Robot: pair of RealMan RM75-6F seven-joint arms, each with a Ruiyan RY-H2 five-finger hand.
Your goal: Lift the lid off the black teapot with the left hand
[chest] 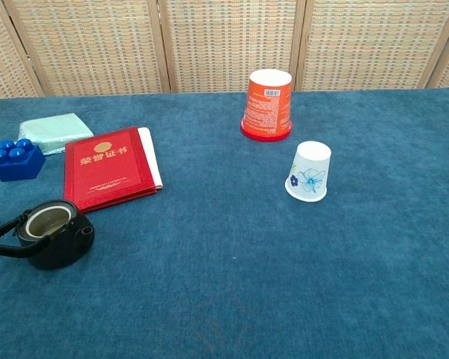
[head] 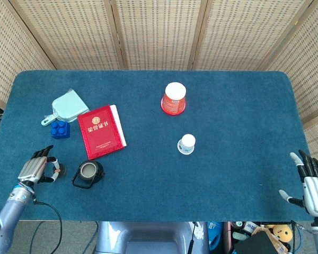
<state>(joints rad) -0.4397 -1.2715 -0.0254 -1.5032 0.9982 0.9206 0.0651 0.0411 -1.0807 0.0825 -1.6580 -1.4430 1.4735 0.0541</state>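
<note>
Desk: your desk [head: 238, 106] wears a deep blue, napped cloth, with woven cane screens behind it.
Black teapot: the black teapot [head: 89, 172] sits near the front left edge, squat and round, dull dark finish, its mouth open on a pale inner rim, a loop handle curving out on its left. In the chest view [chest: 55, 233] you see the same uncovered mouth.
Lid: the lid [head: 56, 170] is off the pot, a small dark disc with a pale knob, just left of the teapot, in your left hand.
Left hand: your left hand [head: 38, 169] is left of the teapot, well apart from it, knuckles up, metal fingers curled forward around the lid. Whether the lid touches the cloth you cannot tell.
Right hand: your right hand [head: 311, 182] is far right of the teapot at the desk's front corner, fingers spread and holding nothing.
Red booklet: a glossy red booklet [head: 100, 131] with gold lettering lies flat just behind the teapot.
Blue brick: a studded blue brick [head: 59, 128] is behind the teapot, to its left, beside a pale green dustpan [head: 67, 107].
Cups: an orange paper cup [head: 173, 98] and a white flowered cup [head: 186, 144], both upside down, stand well right of the teapot.
</note>
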